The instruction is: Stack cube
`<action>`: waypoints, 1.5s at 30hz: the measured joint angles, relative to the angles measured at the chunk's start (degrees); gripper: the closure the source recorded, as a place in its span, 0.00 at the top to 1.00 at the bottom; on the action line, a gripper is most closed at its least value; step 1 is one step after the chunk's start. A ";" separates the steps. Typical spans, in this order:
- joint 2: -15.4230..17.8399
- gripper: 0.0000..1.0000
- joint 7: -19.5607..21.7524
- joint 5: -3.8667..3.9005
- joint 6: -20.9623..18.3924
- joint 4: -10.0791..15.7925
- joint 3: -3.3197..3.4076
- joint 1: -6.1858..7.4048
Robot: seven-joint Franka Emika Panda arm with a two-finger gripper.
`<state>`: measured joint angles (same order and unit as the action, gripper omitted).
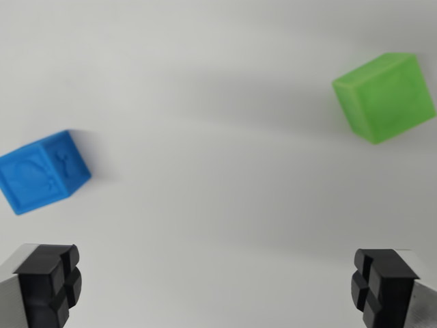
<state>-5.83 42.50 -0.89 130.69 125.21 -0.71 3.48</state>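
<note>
Plain white matte tabletop (218,205), soft shadows, nothing else on it. No readable writing; blue cube (44,172) has raised relief shapes on its faces, too blurred to identify. It sits at the wrist view's left edge, rotated. Green cube (385,97), smooth plastic with a faint embossed mark, sits upper right, well apart from blue. Gripper (215,287) spread wide, black ribbed pads (49,283) at both bottom corners, holding nothing.
</note>
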 joint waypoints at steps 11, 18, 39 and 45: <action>-0.96 1.00 -0.41 0.34 3.85 2.87 -1.39 1.95; -2.04 1.00 -0.62 0.66 6.55 4.48 -2.31 3.39; -6.81 1.00 -0.73 2.38 14.14 7.30 -4.65 8.12; -8.57 1.00 -0.58 3.05 16.25 7.67 -5.11 9.74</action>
<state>-14.39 41.92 2.16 146.94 132.88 -5.82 13.22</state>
